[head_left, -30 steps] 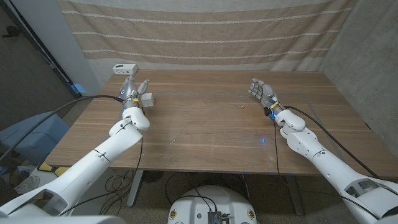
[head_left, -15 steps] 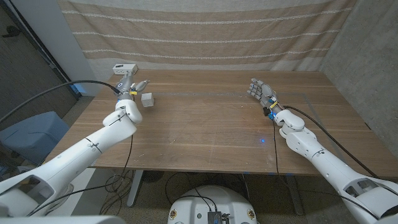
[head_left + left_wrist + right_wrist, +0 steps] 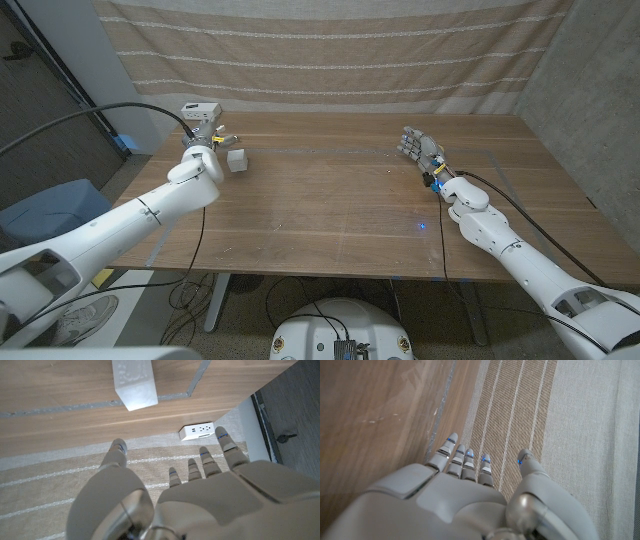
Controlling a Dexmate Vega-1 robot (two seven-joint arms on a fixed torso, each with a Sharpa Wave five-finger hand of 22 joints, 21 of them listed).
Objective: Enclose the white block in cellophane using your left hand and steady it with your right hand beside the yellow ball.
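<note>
A small white block (image 3: 237, 159) stands on the wooden table (image 3: 320, 210) near its far left corner. In the left wrist view the white block (image 3: 134, 382) lies just beyond my fingers. My left hand (image 3: 205, 138) hovers close to the block's left, fingers spread, holding nothing; the left wrist view shows the left hand (image 3: 170, 495) open from behind. My right hand (image 3: 420, 147) stands at the far right of the table with straight fingers and nothing in it, and the right hand (image 3: 465, 490) looks the same from its wrist camera. A faint glossy line (image 3: 330, 152) crosses the table.
A white power strip (image 3: 200, 109) lies at the table's far left edge, just behind my left hand, and the power strip (image 3: 198, 432) is seen past my fingertips. A striped beige curtain (image 3: 330, 60) hangs behind the table.
My left arm has swung outward to the left, and its hand has drawn back slightly from the block toward the far corner. The block and my right hand have stayed put.
</note>
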